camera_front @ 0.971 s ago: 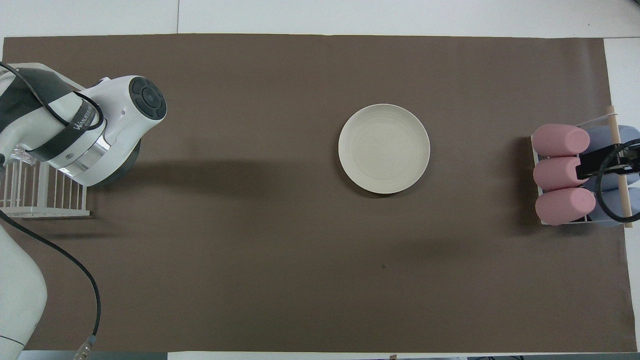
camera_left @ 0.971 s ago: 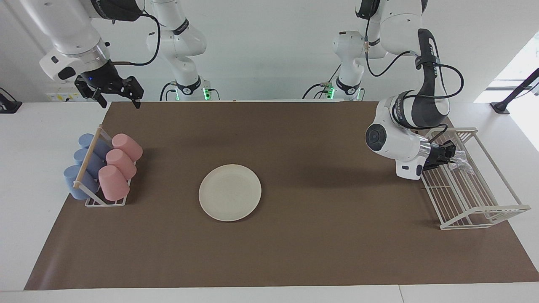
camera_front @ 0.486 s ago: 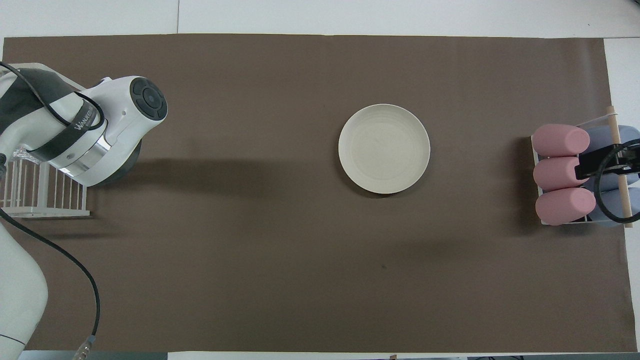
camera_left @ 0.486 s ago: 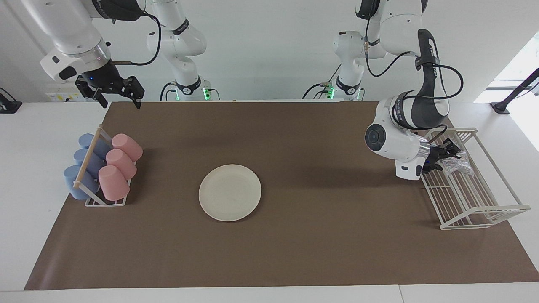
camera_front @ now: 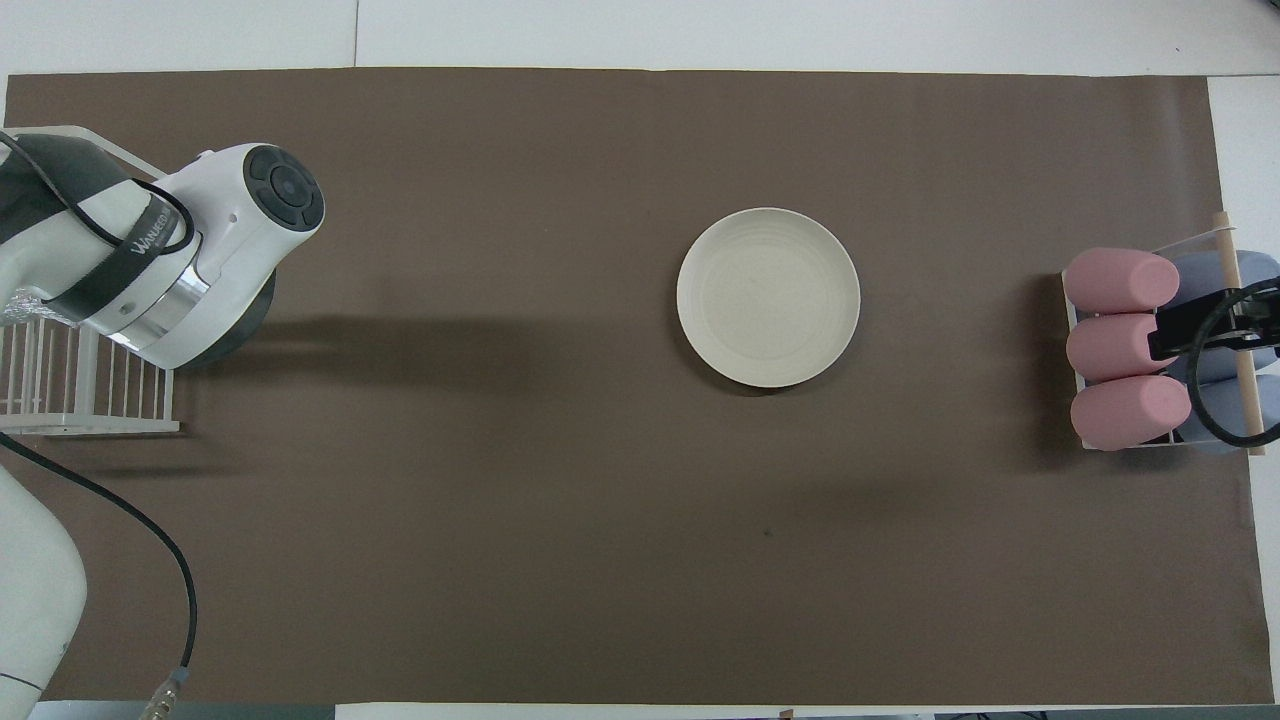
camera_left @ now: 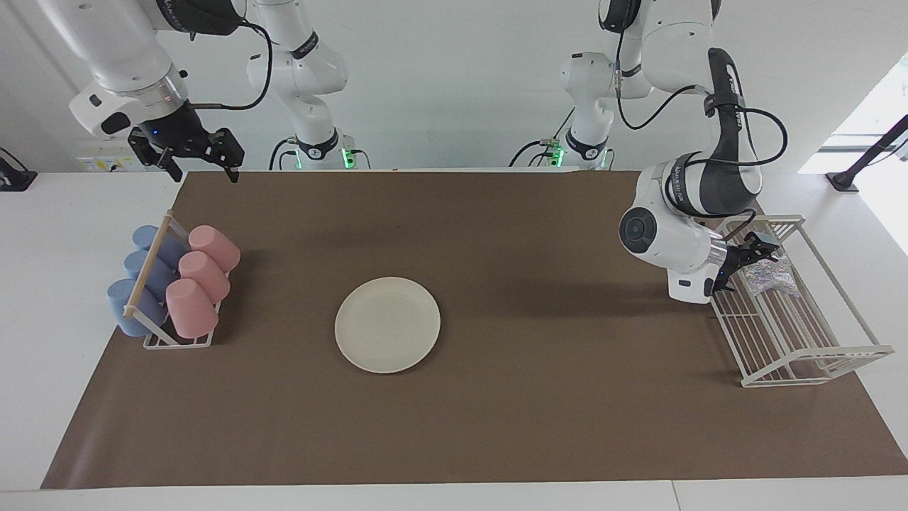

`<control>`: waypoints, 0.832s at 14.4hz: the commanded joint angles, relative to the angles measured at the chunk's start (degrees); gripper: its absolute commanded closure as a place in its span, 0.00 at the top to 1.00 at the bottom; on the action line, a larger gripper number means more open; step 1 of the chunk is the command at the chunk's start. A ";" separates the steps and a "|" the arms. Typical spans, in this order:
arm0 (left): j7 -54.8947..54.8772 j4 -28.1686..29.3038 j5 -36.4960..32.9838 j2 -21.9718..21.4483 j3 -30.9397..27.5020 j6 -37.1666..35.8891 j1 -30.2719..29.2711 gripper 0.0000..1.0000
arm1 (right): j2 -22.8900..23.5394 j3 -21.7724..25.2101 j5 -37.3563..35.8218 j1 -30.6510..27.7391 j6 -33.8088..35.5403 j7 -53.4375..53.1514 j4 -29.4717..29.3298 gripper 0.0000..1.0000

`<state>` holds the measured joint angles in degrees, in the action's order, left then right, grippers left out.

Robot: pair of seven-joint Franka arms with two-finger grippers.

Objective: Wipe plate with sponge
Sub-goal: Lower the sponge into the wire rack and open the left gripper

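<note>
The cream-white plate (camera_left: 387,324) (camera_front: 768,297) lies flat in the middle of the brown mat with nothing on it. The silvery sponge (camera_left: 771,277) rests in the white wire rack (camera_left: 801,333) at the left arm's end of the table; in the overhead view only a sliver of the sponge (camera_front: 20,305) shows past the arm. My left gripper (camera_left: 752,259) hangs open at the rack's edge, just beside the sponge and not holding it. My right gripper (camera_left: 198,157) waits open, high over the cup rack.
A small rack (camera_left: 177,339) (camera_front: 1075,330) at the right arm's end holds three pink cups (camera_left: 195,280) and several blue cups (camera_left: 138,284) lying on their sides. The brown mat (camera_left: 539,419) covers most of the white table.
My left gripper has opened and let go of the sponge, which now lies in the wire rack, and the gripper has drawn back a little. The right arm has barely moved.
</note>
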<state>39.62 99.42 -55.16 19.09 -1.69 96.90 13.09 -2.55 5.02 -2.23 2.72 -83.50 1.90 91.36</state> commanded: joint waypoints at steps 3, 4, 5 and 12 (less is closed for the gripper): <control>-1.20 -4.84 10.30 -2.12 0.20 0.67 -1.58 1.00 | -0.53 -0.45 -0.31 0.09 0.53 0.30 -0.13 1.00; -1.64 -6.42 13.29 -2.21 -0.06 0.31 -1.58 1.00 | -0.53 -0.45 -0.31 0.00 0.54 0.29 -0.13 1.00; -1.65 -7.48 16.10 -2.65 -0.24 0.05 -1.58 1.00 | -0.53 -0.45 -0.31 0.00 0.54 0.29 -0.13 1.00; -5.14 -7.84 32.80 -10.28 -0.42 -1.53 -4.73 1.00 | -0.35 -0.72 -0.31 0.00 0.54 0.38 -0.57 1.00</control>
<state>37.93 91.29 -27.14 11.87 -2.29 96.49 10.18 -2.62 4.68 -2.23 2.90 -83.50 1.90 91.25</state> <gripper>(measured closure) 0.000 0.000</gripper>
